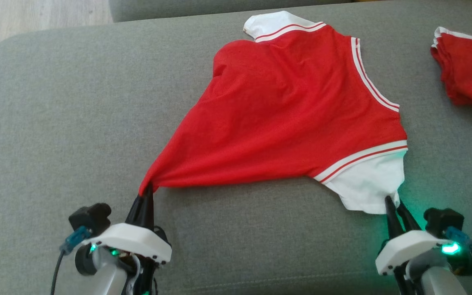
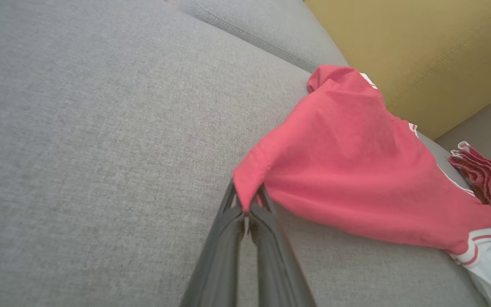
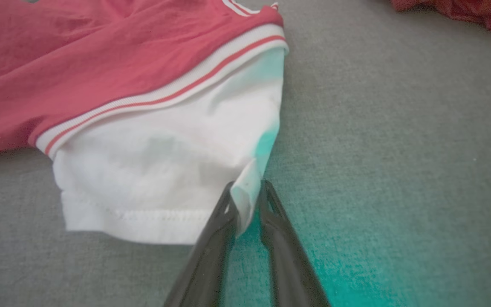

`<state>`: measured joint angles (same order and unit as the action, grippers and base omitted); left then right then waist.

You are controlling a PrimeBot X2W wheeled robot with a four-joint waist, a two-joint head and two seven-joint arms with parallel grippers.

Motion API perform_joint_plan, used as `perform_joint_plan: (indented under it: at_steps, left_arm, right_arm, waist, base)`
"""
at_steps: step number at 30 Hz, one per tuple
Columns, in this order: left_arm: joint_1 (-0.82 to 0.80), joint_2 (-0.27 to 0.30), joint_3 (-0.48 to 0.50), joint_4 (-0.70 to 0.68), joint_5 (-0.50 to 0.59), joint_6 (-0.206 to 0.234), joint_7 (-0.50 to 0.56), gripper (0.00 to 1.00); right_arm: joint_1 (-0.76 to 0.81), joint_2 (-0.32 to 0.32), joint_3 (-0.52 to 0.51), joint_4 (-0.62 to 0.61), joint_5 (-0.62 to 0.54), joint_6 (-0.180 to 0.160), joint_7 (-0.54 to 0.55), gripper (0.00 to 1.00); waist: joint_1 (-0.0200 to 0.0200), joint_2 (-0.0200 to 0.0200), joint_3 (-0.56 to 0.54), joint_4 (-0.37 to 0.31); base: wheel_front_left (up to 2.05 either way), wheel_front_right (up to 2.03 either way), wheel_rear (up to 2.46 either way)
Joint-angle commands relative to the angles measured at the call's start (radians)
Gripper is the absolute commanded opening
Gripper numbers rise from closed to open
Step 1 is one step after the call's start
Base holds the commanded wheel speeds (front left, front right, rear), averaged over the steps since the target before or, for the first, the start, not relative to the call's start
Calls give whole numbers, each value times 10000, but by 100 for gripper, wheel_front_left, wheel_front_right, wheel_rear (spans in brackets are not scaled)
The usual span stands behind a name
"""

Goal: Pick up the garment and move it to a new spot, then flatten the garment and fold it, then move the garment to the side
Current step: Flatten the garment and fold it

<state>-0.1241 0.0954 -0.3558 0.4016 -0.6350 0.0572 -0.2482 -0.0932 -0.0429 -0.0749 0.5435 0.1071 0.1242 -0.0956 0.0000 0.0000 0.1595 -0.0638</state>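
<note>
A red garment (image 1: 293, 114) with white sleeves and striped trim lies spread on the grey sofa seat (image 1: 55, 123). Its near left corner is drawn into a point where my left gripper (image 1: 148, 189) is shut on the red hem. In the left wrist view the left gripper (image 2: 245, 204) pinches that corner of the garment (image 2: 356, 170). At the near right, my right gripper (image 1: 393, 200) holds the edge of the white sleeve. The right wrist view shows the right gripper (image 3: 247, 196) with the sleeve's corner of the garment (image 3: 122, 85) caught between its narrow-set fingers.
A second red garment (image 1: 469, 73) lies bunched at the seat's far right, also seen as the second garment (image 2: 488, 179) in the left wrist view. A yellow cushion (image 2: 420, 51) stands behind. Wooden floor (image 1: 14, 24) shows past the sofa's far left corner.
</note>
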Motion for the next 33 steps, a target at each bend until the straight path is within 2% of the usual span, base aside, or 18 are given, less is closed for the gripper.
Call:
perform_joint_plan:
  at_steps: [1,2,5,10,15,21,27,33]
  left_arm:
    - [-127,66,412,-365,104,-37,-135,0]
    - [-138,53,436,-415,126,-54,-135,0]
    - [-145,18,540,-605,177,-110,-135,0]
    - [-163,-25,673,-1231,204,-262,-135,0]
    - [-370,86,717,-2358,230,-409,-119,0]
    - [-662,441,969,-4395,0,-405,344,0]
    - [-1088,1027,1291,-6859,-234,-221,1373,0]
    - [-1897,1611,1440,-9006,-268,54,2645,0]
  right_arm:
    - [-422,-74,267,-96,82,65,-228,10]
    - [-493,-74,270,-40,126,65,-327,0]
    - [-657,-74,185,-89,290,65,-735,0]
    - [-915,-74,101,-1107,620,65,-1247,0]
    - [-1064,-74,-81,-3281,687,65,-1473,0]
    - [-1048,-74,-356,-6237,964,65,-1459,0]
    - [-1259,-74,-857,-8784,1037,65,-1009,0]
    - [-1629,-74,-1236,-10563,839,65,-326,0]
  waist:
    - [0,0,0,4]
    - [0,0,-7,7]
    - [0,0,-69,4]
    - [0,0,-395,-24]
    - [0,0,-922,7]
    - [0,0,-1631,90]
    - [0,0,-1931,166]
    - [0,0,-1952,290]
  base:
    - [0,0,0]
    - [0,0,0]
    - [0,0,0]
    - [0,0,0]
    - [0,0,0]
    - [0,0,0]
    - [0,0,0]
    - [0,0,0]
